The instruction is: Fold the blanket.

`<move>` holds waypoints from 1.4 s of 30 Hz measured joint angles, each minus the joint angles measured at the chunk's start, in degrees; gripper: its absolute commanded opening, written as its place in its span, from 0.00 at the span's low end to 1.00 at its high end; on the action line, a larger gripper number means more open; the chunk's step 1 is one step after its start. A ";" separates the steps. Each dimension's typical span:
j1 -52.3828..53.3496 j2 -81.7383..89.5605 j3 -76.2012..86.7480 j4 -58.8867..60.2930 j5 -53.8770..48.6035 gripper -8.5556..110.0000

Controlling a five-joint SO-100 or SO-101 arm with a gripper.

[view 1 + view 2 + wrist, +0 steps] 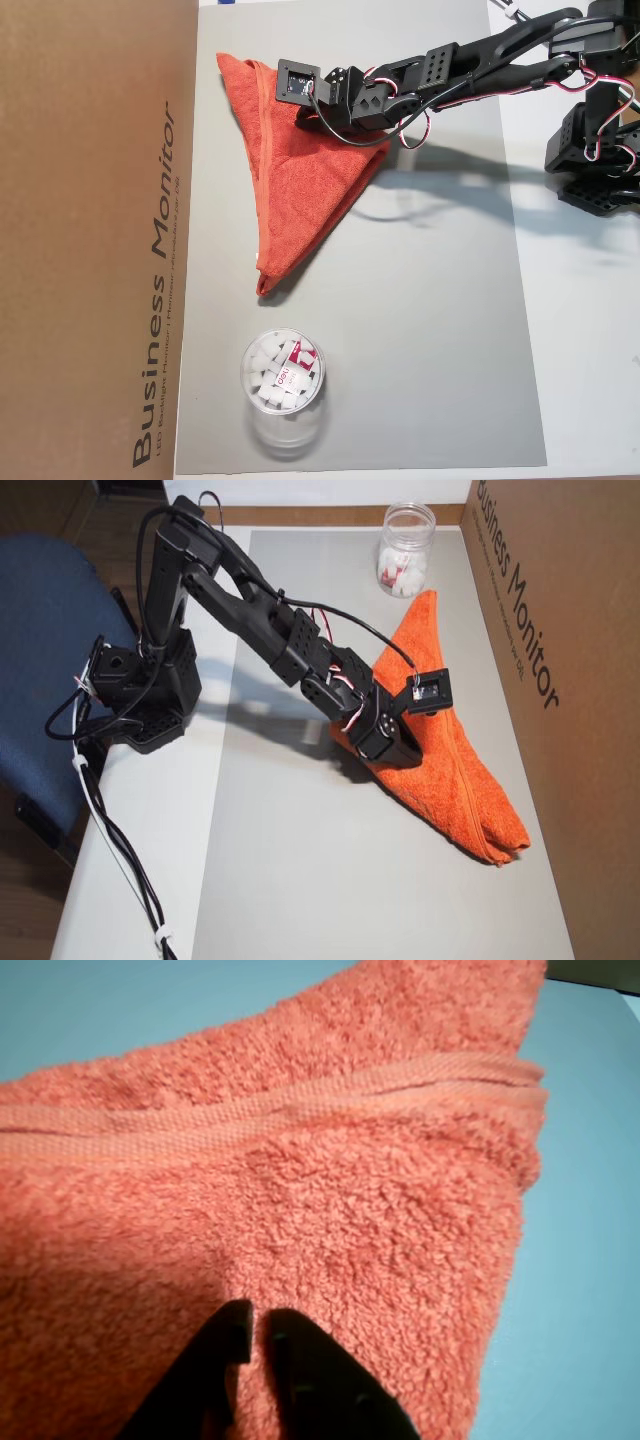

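Observation:
The orange-red blanket [300, 190] lies folded into a long triangle on the grey mat [430, 330], its hemmed edge running along the cardboard box side. In the other overhead view the blanket [450, 770] points toward the near right. My gripper [305, 118] is down on its upper part, near the wide end. The wrist view fills with the blanket [330, 1190]; my gripper [257, 1320] enters from the bottom, its black fingers [300, 1360] nearly together with no cloth held between them. In the overhead view with the chair, the gripper [380, 765] presses into the cloth's left edge.
A clear plastic jar [282, 375] of white pieces stands on the mat beyond the blanket's narrow tip, also the jar [405, 550]. A large cardboard box [90, 240] borders the mat. The arm's base [140, 690] sits at the table's side, a blue chair [40, 630] beyond.

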 measured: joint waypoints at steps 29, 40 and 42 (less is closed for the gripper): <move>-0.18 10.72 -0.09 0.88 -0.70 0.07; -0.53 22.06 0.00 14.59 -0.62 0.07; -0.53 23.64 0.00 15.91 -0.62 0.07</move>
